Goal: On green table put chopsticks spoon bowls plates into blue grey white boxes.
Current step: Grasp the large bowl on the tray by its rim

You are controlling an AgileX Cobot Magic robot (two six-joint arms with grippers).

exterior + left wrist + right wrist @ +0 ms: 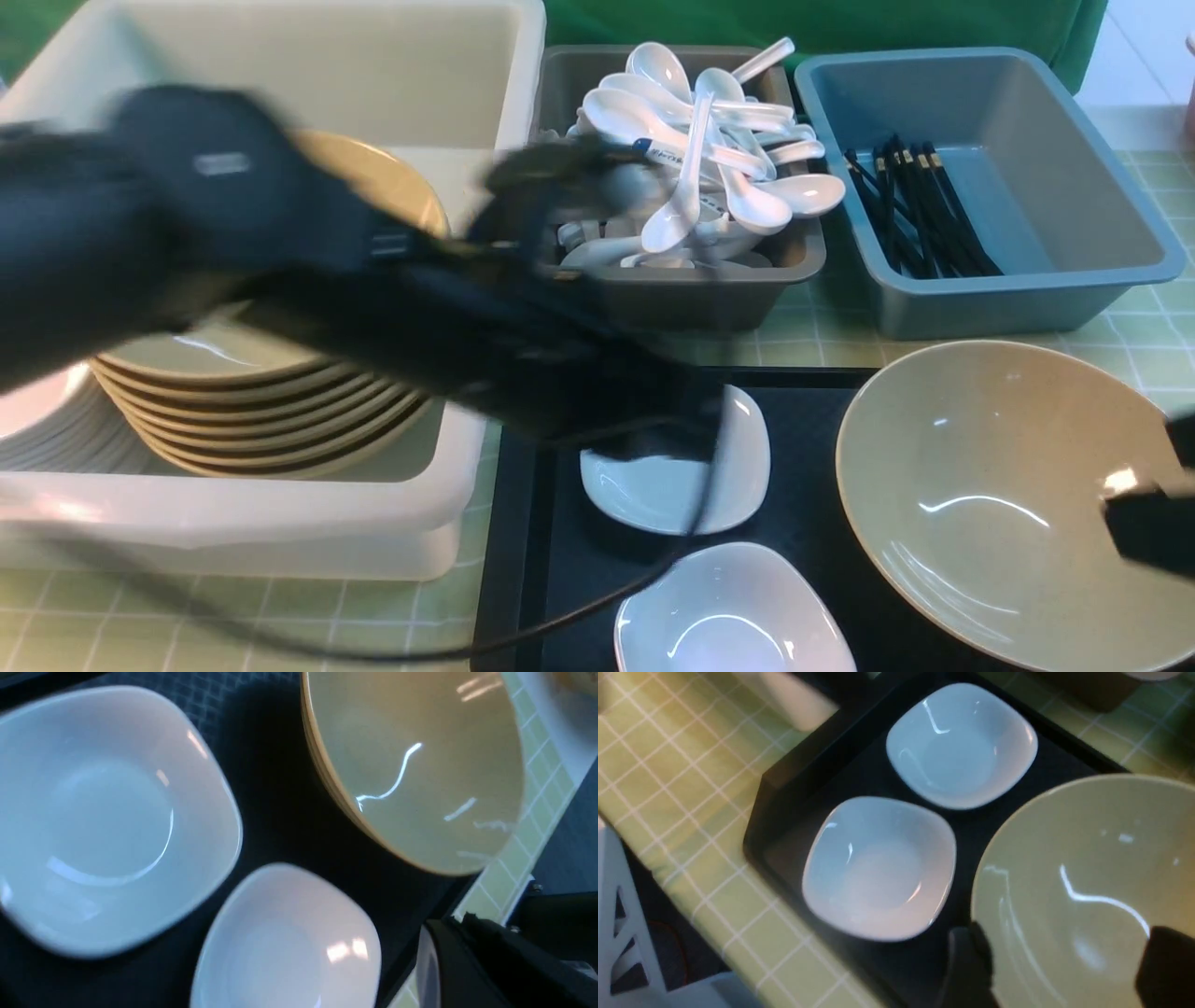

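Note:
A large tan bowl (980,504) (420,765) (1087,882) sits on the right of a black tray (812,420). Two white square bowls (672,485) (738,616) lie on the tray's left half. My right gripper (1144,523) (1064,947) is open and straddles the tan bowl's near rim, one finger (966,961) outside and the other inside. My left gripper (653,439) (448,924) is blurred with motion. It hangs shut and empty just above the farther white bowl (107,816), partly hiding it.
The white box (280,523) at the left holds a stack of tan bowls (261,411) and white dishes. Behind the tray, the grey box (691,299) is piled with white spoons (709,149). The blue box (1027,187) holds black chopsticks (920,215).

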